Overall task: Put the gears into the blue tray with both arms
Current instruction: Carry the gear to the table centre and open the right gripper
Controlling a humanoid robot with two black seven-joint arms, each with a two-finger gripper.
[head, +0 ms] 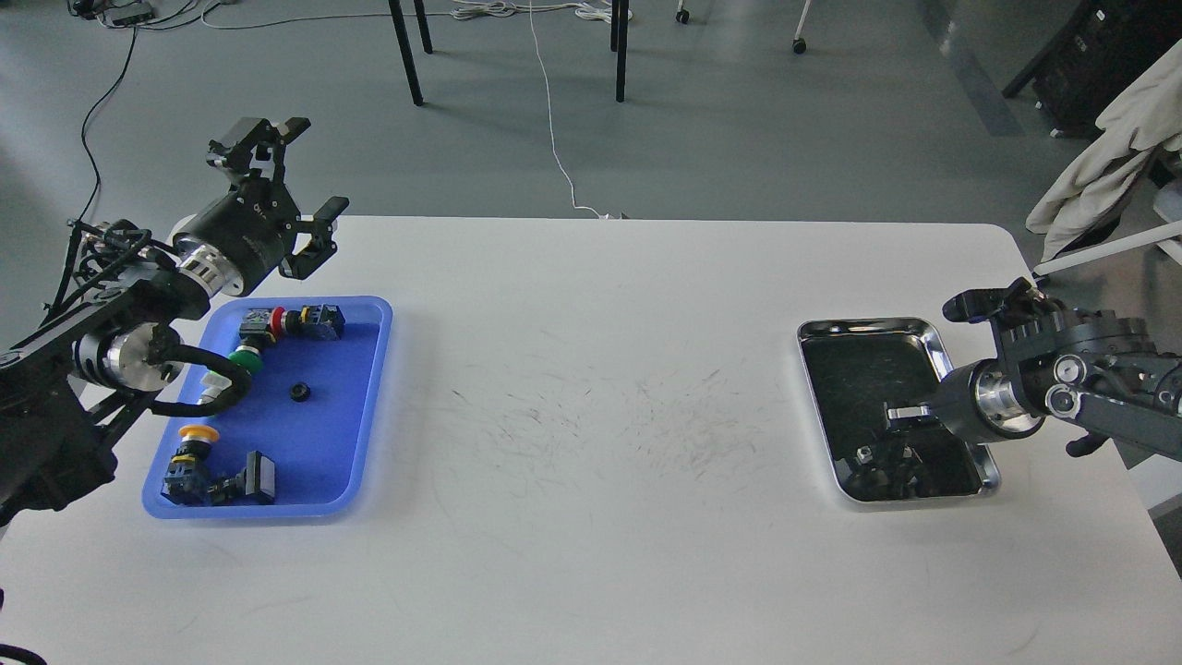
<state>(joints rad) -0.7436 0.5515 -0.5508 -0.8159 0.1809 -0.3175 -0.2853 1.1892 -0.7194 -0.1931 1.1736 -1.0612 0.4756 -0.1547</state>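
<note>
One small black gear [299, 392] lies in the middle of the blue tray [369, 406] at the table's left. My left gripper [294, 183] hangs open above the tray's far left corner, with nothing between its fingers. On the right, my right gripper [934, 358] is closing or closed over the right side of the steel tray [863, 325], its fingers low inside it. Small dark shapes show at the near end of the steel tray. I cannot tell whether they are gears.
Several push-button switches [294, 322] with red, green and yellow caps lie along the blue tray's left side and far end. The white table [591, 388] is scuffed in the middle. Chair legs and cables stand on the floor beyond it.
</note>
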